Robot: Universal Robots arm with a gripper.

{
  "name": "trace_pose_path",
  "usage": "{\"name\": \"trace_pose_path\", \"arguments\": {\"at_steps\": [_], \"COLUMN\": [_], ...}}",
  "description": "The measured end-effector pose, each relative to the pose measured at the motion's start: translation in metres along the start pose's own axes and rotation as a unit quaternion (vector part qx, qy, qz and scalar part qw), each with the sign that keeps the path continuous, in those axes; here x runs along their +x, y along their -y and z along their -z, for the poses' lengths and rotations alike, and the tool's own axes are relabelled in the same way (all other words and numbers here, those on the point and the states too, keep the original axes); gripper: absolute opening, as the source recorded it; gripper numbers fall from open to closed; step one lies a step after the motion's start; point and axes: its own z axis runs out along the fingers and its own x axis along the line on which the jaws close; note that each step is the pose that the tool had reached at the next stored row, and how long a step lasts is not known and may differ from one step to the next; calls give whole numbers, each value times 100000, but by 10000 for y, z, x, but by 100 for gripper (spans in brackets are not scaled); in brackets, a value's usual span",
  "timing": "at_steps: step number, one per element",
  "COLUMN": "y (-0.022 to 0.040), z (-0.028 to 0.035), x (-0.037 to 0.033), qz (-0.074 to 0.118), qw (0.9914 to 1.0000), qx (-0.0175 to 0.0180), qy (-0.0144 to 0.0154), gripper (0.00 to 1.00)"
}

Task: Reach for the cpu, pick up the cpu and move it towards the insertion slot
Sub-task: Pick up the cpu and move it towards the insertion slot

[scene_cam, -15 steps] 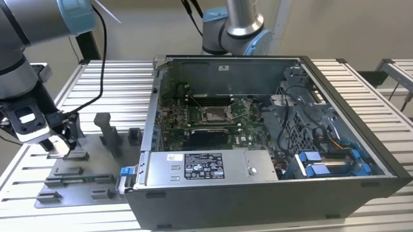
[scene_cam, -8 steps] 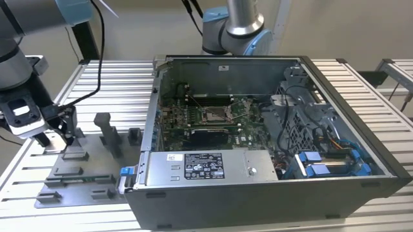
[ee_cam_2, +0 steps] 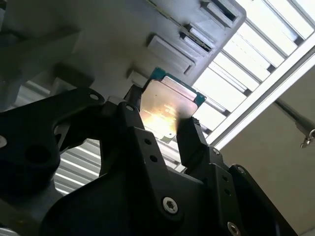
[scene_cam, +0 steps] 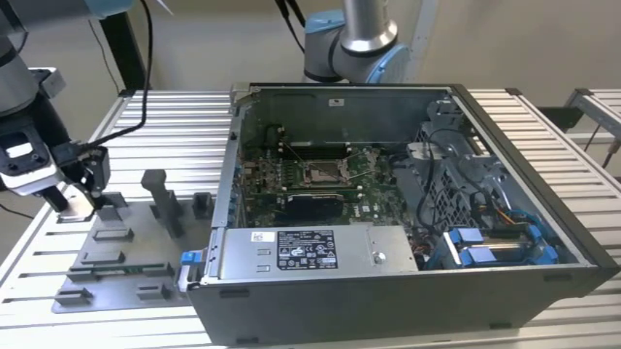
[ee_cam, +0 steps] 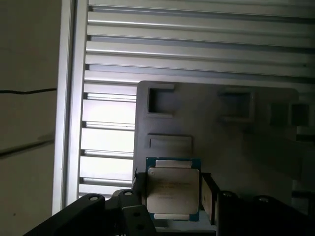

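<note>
Claw (ee_cam: pixel 173 195) pinches cpu (ee_cam: pixel 172 181) by opposite edges over grey tray (ee_cam: pixel 236 142).

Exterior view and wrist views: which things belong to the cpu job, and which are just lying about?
Job: cpu, held by the gripper; grey tray; insertion slot inside the computer case.
Lying about: silver power supply, blue drive brackets, slatted table.
</note>
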Motion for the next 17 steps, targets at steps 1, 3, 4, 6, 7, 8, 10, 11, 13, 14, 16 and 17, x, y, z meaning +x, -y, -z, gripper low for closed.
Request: {"name": "trace_pose_path", "arguments": {"at_steps": [1, 3, 4, 6, 7, 8, 10, 11, 13, 14, 16, 17], "y": [-1, -3, -4, -6, -7, -9, -11, -12, -14, -15, -17, -18], "z": [29, 82, 107, 159, 186, 215, 273, 301, 351, 377, 428, 456], "x": [0, 0, 0, 0, 0, 0, 0, 0, 0, 0, 0, 0], "qz": [-2, -1, -2, -2, -3, -3, -2, -1, 1, -1, -2, -2], "qw": [100000, 100000, 100000, 100000, 100000, 100000, 100000, 100000, 100000, 100000, 100000, 100000], "qx": [4, 0, 2, 3, 4, 1, 1, 4, 2, 2, 3, 1], "qy": [-5, 0, -1, -5, -7, -1, -1, -9, -2, -3, -5, -3], "gripper": [0, 0, 0, 0, 0, 0, 0, 0, 0, 0, 0, 0]}}
